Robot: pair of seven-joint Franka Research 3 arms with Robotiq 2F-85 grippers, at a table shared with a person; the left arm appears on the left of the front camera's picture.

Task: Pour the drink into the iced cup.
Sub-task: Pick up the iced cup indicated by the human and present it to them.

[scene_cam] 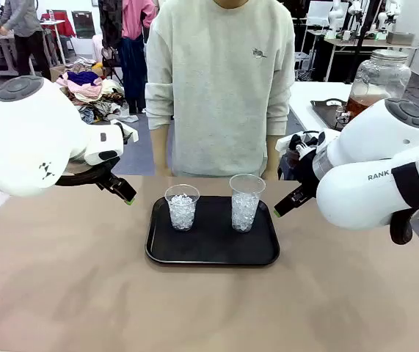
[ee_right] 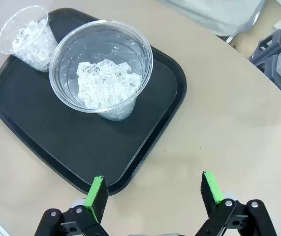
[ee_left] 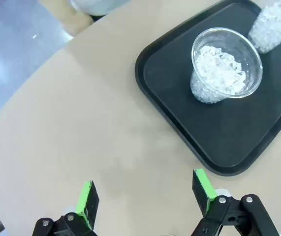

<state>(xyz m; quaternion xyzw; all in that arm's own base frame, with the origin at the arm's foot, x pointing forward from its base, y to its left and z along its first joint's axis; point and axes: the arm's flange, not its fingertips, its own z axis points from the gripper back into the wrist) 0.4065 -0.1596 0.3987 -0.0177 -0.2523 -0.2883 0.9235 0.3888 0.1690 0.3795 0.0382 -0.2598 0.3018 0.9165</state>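
Observation:
Two clear plastic cups of ice stand on a black tray (scene_cam: 213, 253): a shorter one (scene_cam: 182, 207) on the left and a taller one (scene_cam: 246, 202) on the right. A big glass jar (scene_cam: 376, 77) holding amber liquid (scene_cam: 362, 103) sits on a far table behind my right arm. My left gripper (scene_cam: 125, 192) hovers open left of the tray; the left wrist view has the shorter cup (ee_left: 226, 64) ahead of the empty gripper (ee_left: 145, 192). My right gripper (scene_cam: 282, 205) hovers open at the tray's right edge, with the taller cup (ee_right: 103, 73) ahead of it (ee_right: 153, 191).
A person in a light grey sweatshirt (scene_cam: 220, 81) stands at the far edge, arms down. The tan tabletop (scene_cam: 194, 308) is bare in front of the tray. Clothes and other tables lie farther back.

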